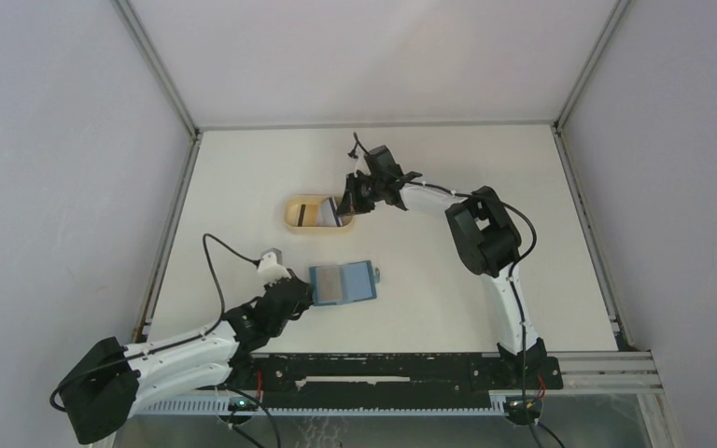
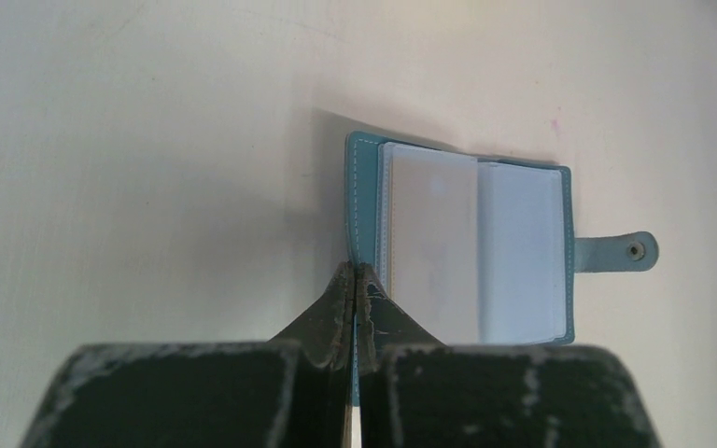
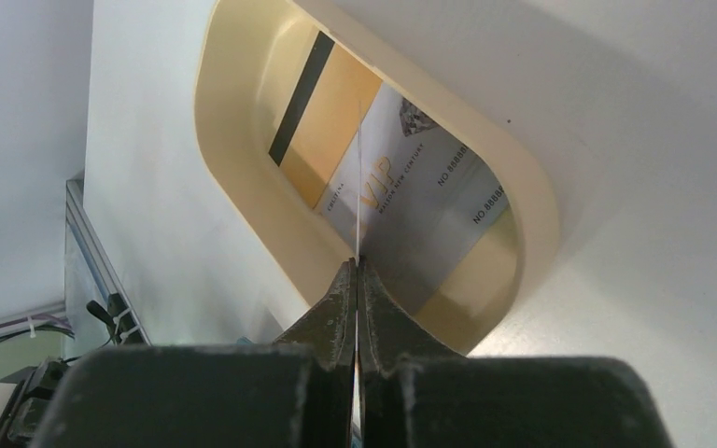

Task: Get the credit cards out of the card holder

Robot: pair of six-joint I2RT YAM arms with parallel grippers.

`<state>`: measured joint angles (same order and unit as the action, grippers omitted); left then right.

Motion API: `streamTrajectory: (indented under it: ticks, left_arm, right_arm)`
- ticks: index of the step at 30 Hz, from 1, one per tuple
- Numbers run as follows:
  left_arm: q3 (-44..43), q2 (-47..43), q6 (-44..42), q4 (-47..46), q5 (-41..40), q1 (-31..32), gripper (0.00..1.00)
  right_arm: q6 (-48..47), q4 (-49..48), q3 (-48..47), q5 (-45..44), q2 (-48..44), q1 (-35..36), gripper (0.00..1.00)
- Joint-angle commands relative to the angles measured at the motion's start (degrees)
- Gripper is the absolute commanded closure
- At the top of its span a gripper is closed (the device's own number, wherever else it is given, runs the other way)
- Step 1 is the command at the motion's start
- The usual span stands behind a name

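The teal-blue card holder (image 1: pixel 343 283) lies open on the table, its tab (image 2: pixel 630 250) to the right and clear inner pockets (image 2: pixel 434 238) showing. My left gripper (image 2: pixel 355 273) is shut on the holder's left cover edge; it shows in the top view too (image 1: pixel 303 295). My right gripper (image 3: pixel 357 266) is shut on a thin credit card (image 3: pixel 359 177), seen edge-on, held over the tan dish (image 3: pixel 233 187). In the dish lie a yellowish card with a dark stripe (image 3: pixel 327 126) and a silvery card printed "VIP" (image 3: pixel 425 201). In the top view the right gripper (image 1: pixel 346 205) is at the dish's right end.
The tan oval dish (image 1: pixel 291 220) stands mid-table, behind the holder. Grey walls close in the table at left, back and right. A black rail (image 1: pixel 383 369) with the arm bases runs along the near edge.
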<state>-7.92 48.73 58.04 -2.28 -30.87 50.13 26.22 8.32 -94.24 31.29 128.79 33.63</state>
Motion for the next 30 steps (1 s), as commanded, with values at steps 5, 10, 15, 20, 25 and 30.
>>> streamTrajectory:
  ticks: [5, 10, 15, 20, 25, 30]
  left_arm:
    - [0.9, -3.0, -0.4, 0.6, -0.9, 0.2, 1.00]
    - [1.1, -3.0, -0.4, 0.6, -1.1, 0.3, 1.00]
    - [0.5, -2.4, -1.0, 0.6, -1.6, 0.2, 1.00]
    - [-0.1, -2.2, -1.8, 0.2, -2.0, 0.2, 1.00]
    - [-0.9, -2.7, -2.2, 0.0, -1.7, 0.2, 1.00]
    - [-2.9, -4.1, -2.8, 1.1, -1.2, 0.2, 1.00]
  right_arm:
    - [1.7, 0.5, -2.2, -2.5, -0.9, 0.6, 0.95]
    - [-2.3, 1.8, -1.2, -1.8, -3.4, -0.2, 0.57]
    - [-6.7, 3.8, -1.4, 0.4, -9.6, -2.1, 0.32]
    - [-2.8, -8.9, 13.1, 2.0, -26.6, -8.0, 0.25]
    - [-1.9, -12.8, 28.8, -4.4, -41.6, -8.0, 0.24]
    - [-1.0, -14.3, 39.5, -16.1, -50.2, -1.0, 0.23]
